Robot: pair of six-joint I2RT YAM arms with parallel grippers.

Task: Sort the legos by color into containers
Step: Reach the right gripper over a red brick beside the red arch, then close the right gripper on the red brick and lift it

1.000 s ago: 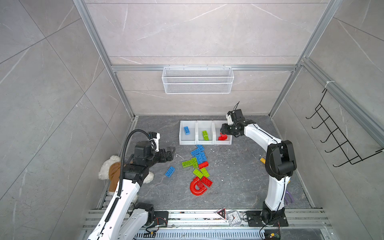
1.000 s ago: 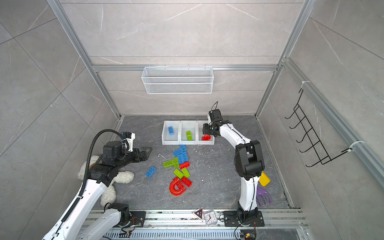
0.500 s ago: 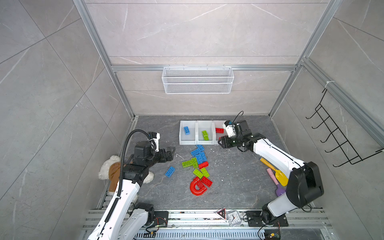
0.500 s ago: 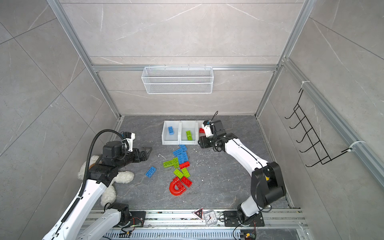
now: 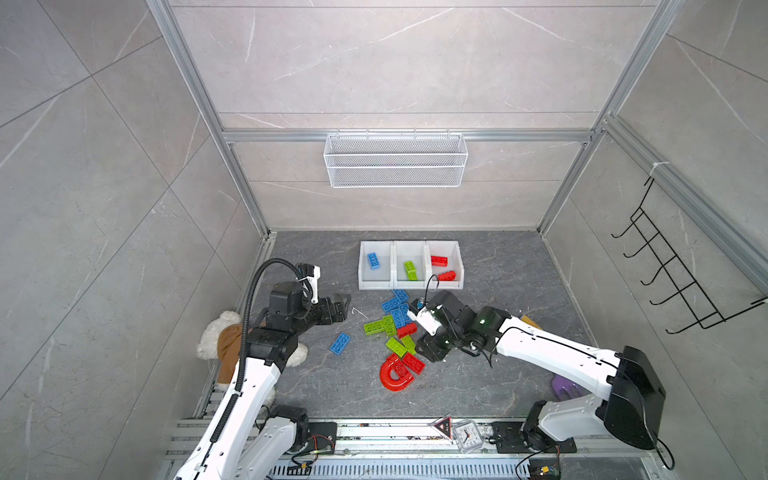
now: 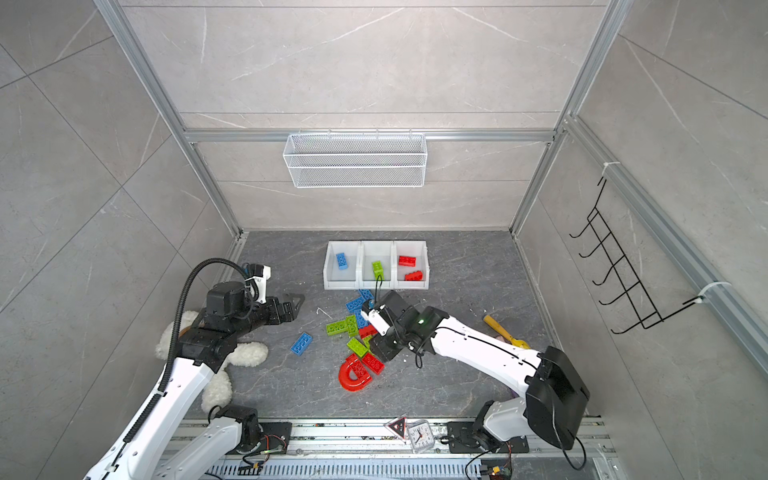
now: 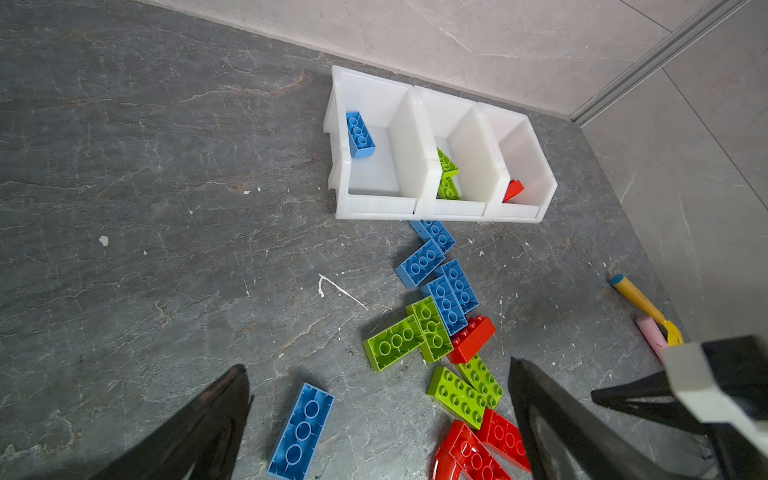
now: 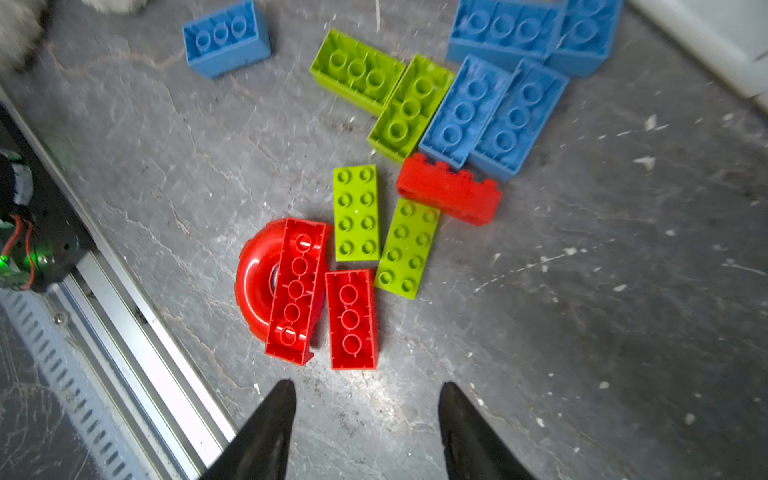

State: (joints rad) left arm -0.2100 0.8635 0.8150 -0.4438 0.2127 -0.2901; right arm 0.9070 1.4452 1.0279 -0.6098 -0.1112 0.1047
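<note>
Clearly the sorting is at an early stage. The three white bins [image 5: 409, 286] at the far side hold one binned blue brick [image 5: 373, 261] on the left, binned green bricks [image 5: 410, 270] in the middle and two binned red bricks [image 5: 439, 260] on the right. Most of the legos lie loose on the floor [image 5: 478, 386] just in front of the bins: a blue cluster [image 5: 397, 307] farthest, loose green bricks [image 5: 380, 326] in the middle, and a red arch [image 5: 392, 376] at the near end beside an upturned red brick [image 8: 352, 319]. A lone blue brick [image 5: 340, 343] sits apart to the left.

The right arm reaches in from the near right with its wrist bent down. The right gripper [image 8: 368, 399] hovers at the near edge of the pile, its jaws partly apart and empty, just short of the upturned red brick, which is probably the next pick. The left arm is raised at the left. The left gripper [image 5: 343, 305] points toward the pile but is well apart from it, jaws spread wide and holding nothing.
</note>
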